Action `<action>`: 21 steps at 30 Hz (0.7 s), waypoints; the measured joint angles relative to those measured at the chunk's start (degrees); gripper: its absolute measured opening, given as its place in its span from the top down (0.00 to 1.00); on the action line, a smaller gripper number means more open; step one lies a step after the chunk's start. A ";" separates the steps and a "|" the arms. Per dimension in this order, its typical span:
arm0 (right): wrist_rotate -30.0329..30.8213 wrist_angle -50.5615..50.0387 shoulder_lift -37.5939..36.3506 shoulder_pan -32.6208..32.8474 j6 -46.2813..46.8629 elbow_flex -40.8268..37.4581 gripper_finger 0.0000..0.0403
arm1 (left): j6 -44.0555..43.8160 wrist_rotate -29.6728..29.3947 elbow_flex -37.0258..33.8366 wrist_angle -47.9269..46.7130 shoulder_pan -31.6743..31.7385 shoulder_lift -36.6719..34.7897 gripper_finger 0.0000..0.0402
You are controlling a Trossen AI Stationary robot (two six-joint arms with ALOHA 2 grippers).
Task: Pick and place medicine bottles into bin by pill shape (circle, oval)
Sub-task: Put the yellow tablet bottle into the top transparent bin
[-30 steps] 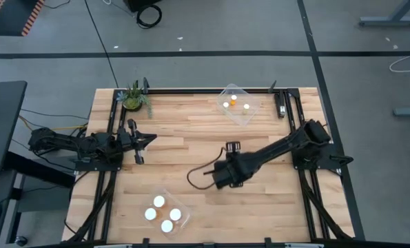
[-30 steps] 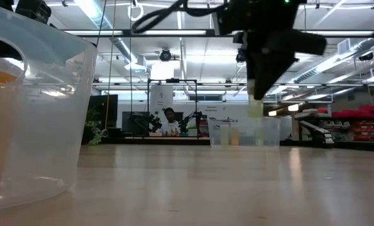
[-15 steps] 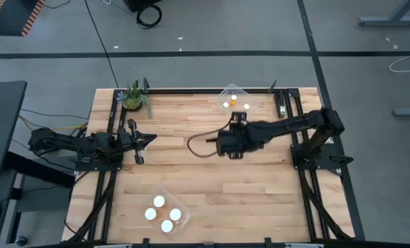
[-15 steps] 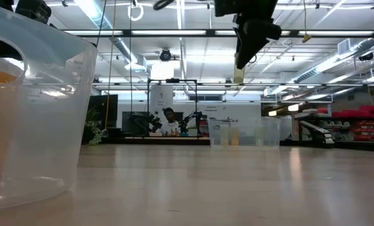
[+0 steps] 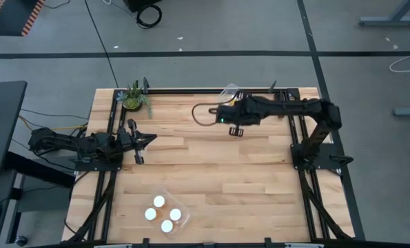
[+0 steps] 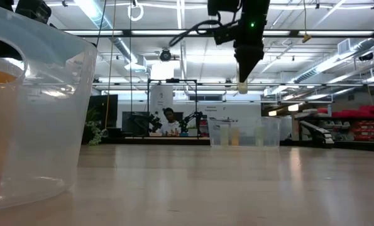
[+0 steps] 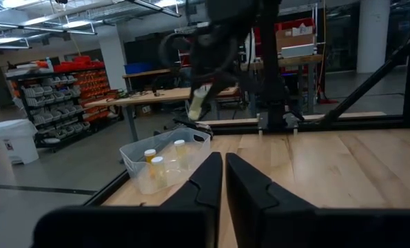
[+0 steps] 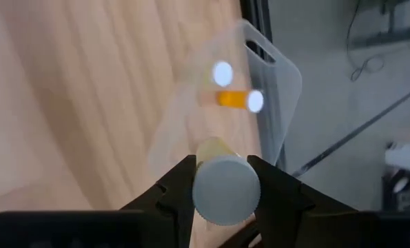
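My right gripper [image 5: 227, 114] hangs high over the table's far side, shut on a small medicine bottle with a white cap [image 8: 225, 189]. The bottle also shows in the low view [image 6: 242, 86] and in the left wrist view [image 7: 198, 107]. The far clear bin [image 8: 263, 96] lies just ahead of it and holds bottles; one orange bottle [image 8: 233, 100] stands upright there. The arm hides most of that bin [image 5: 230, 90] in the high view. My left gripper [image 5: 148, 140] waits at the table's left, shut and empty [image 7: 223, 180]. My right gripper pinches the bottle between its two fingers [image 8: 180, 186] at the cap end [image 8: 225, 180]. The fingers point down and the bottle lies along them, cap toward the wrist. Its lower end [image 6: 242, 88] sticks out below the fingertips, lifted clear of table and bin.
A second clear bin [image 5: 167, 212] with several white-capped bottles stands near the front edge and fills the low view's left [image 6: 29, 107]. A small green potted plant [image 5: 134, 98] stands at the far left corner. Bare wood [image 5: 211, 172] lies between the bins.
My right gripper has carried the bottle from the table's middle toward the far edge and upward, up to the far bin. It has stayed shut on the bottle.
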 joint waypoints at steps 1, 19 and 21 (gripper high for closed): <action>-0.62 0.02 0.00 -1.27 -0.28 0.00 0.67 | 0.00 0.00 0.00 0.00 0.00 -0.01 0.93; -18.55 18.39 0.06 -20.64 -7.94 -13.26 0.67 | 0.00 0.00 0.00 -0.01 0.00 -0.01 0.93; -19.65 20.40 0.07 -21.93 -8.07 -14.86 0.67 | 0.00 0.00 0.00 0.01 -0.01 -0.01 0.93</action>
